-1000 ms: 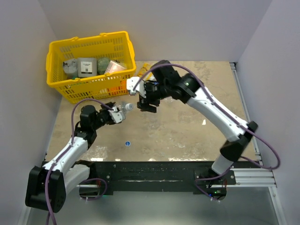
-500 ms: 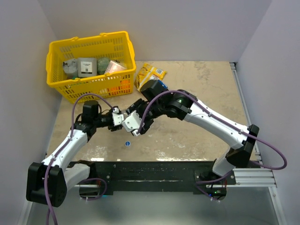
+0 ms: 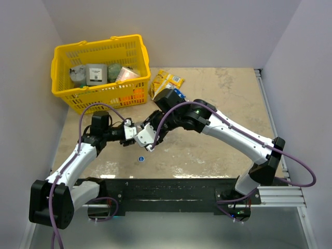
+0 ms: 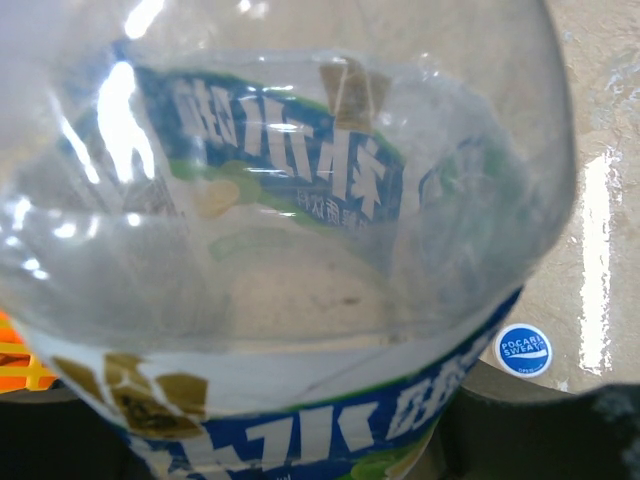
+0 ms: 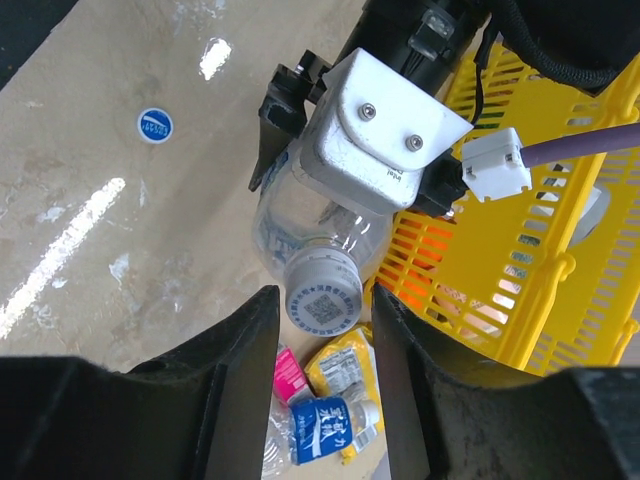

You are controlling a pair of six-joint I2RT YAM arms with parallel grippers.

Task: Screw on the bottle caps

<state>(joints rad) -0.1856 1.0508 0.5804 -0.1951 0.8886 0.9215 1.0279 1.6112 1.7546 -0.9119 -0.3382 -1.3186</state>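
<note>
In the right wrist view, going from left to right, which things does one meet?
Blue cap on the table → whitish cap on the bottle → yellow basket.

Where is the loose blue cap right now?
Top view: the blue cap lies on the table, left of centre, just base-side of the bottle in the left gripper.

Right pincer [image 5: 325,318] now around whitish cap [image 5: 322,300]

Clear bottle [image 4: 290,250], blue cap [image 4: 523,350] beside
</note>
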